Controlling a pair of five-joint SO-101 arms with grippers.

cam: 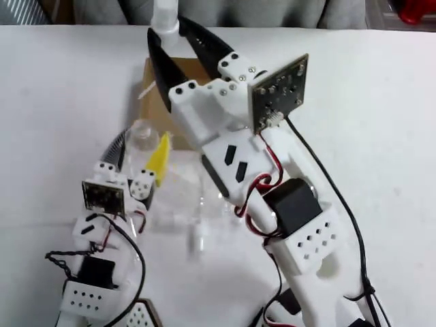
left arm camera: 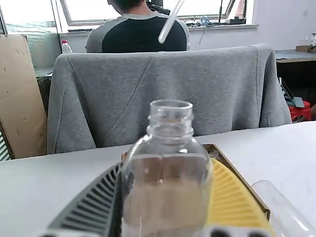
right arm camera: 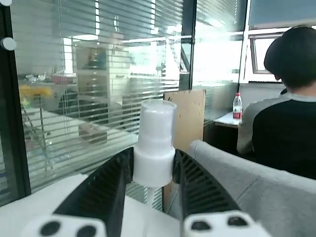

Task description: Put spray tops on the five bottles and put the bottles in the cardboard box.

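Left end effector (cam: 144, 146) grips an uncapped bottle (left arm camera: 165, 182) by the cardboard box (cam: 187, 68); right end effector (right arm camera: 153, 157) pinches a spray top (cam: 165, 20) higher up.

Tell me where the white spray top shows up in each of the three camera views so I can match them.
High view: spray top at the top edge, between the right gripper's black fingers.
Left wrist view: what looks like its thin tube, slanting at the top, above the open bottle.
Right wrist view: centre, upright, clamped between the fingers.
Shared landmark: the grey chair back.
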